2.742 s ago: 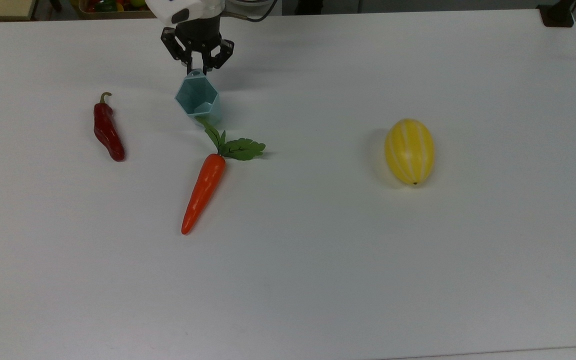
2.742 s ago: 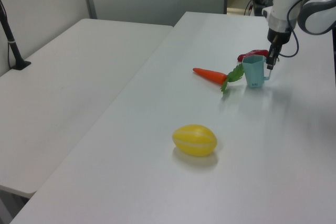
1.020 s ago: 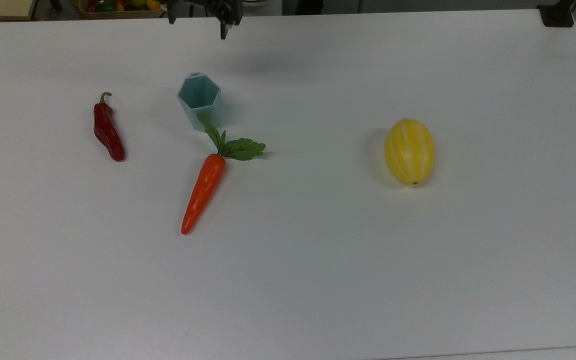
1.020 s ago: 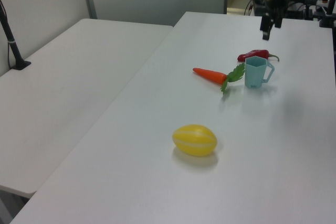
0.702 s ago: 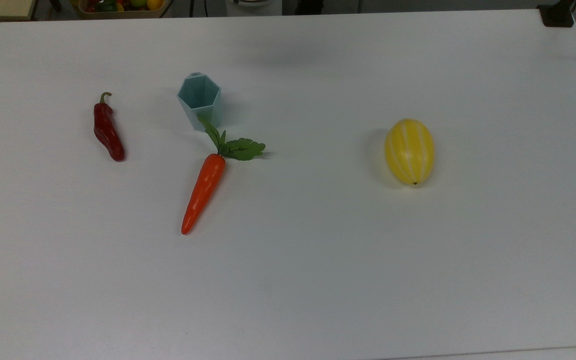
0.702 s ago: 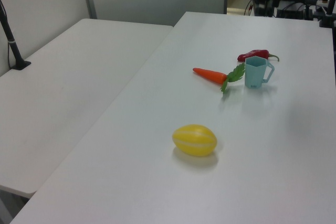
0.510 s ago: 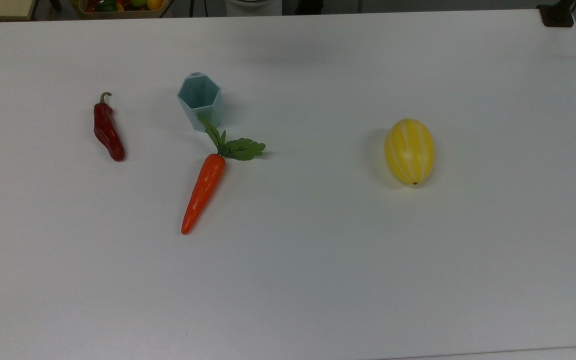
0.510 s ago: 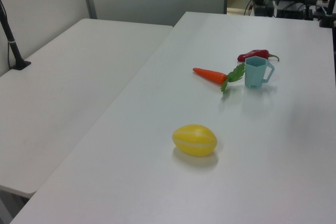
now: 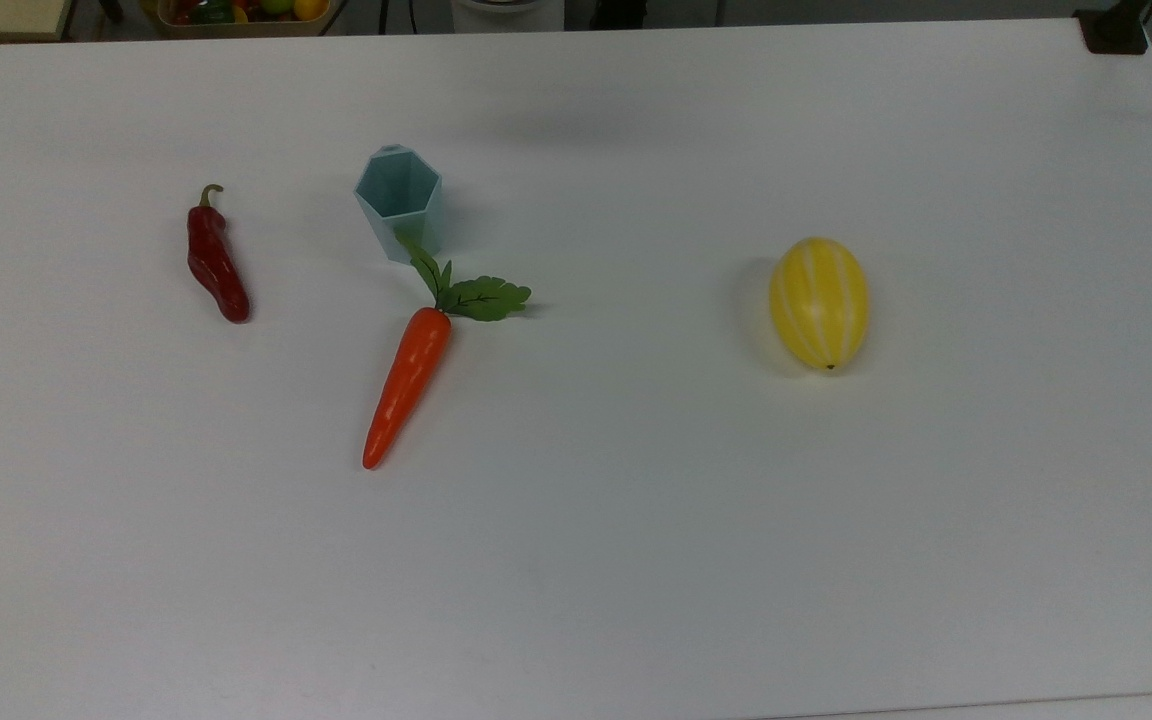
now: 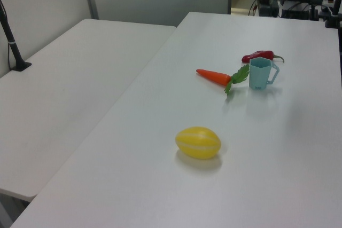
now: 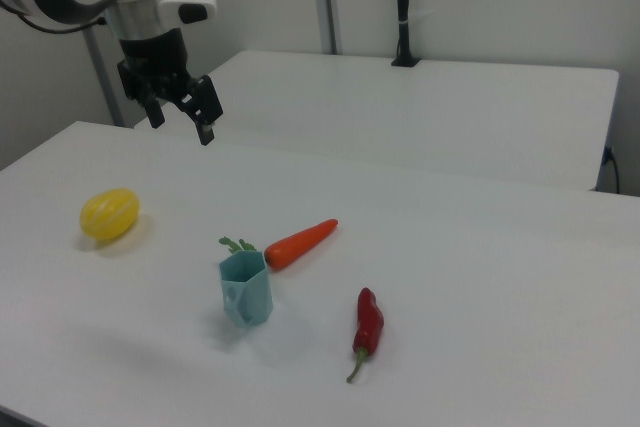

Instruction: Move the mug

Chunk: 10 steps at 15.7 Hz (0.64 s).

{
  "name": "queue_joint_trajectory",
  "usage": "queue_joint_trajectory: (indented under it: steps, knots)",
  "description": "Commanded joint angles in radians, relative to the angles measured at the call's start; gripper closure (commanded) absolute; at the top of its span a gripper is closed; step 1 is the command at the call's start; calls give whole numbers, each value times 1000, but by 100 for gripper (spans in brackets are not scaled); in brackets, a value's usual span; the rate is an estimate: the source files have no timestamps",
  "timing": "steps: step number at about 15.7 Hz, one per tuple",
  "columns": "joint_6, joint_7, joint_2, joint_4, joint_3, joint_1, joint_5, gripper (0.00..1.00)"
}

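The pale teal hexagonal mug (image 9: 398, 200) stands upright on the white table (image 9: 636, 550), with nothing holding it. In the left view the mug (image 10: 260, 73) has its handle on the left view's right. The carrot's green leaves touch its base. In the right view the mug (image 11: 246, 290) sits low at the centre. My gripper (image 11: 178, 122) hangs well above the table, up and toward the right view's left of the mug. Its fingers are spread and hold nothing.
An orange carrot (image 9: 408, 385) lies just in front of the mug. A red chili (image 9: 216, 262) lies toward the top view's left. A yellow striped melon (image 9: 819, 302) lies toward the top view's right. A second table (image 10: 64, 78) adjoins, with a black post (image 11: 403, 7).
The gripper let go of the mug's handle, rose and left the top view past its upper edge. The mug went from tilted to upright and has stayed still since.
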<state>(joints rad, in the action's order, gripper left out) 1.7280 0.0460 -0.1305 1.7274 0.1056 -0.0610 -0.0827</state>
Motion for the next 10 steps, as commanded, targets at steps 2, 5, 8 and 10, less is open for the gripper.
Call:
queue_joint_trajectory:
  steps: [2,5,8,10]
  knots:
    - [-21,80,35,-37,-83,75,-8,0]
    - [-16,81,38,-35,-84,73,-8,0]
    - [-15,78,42,-34,-84,63,-6,0]
    - [-1,78,40,-32,-84,63,-6,0]
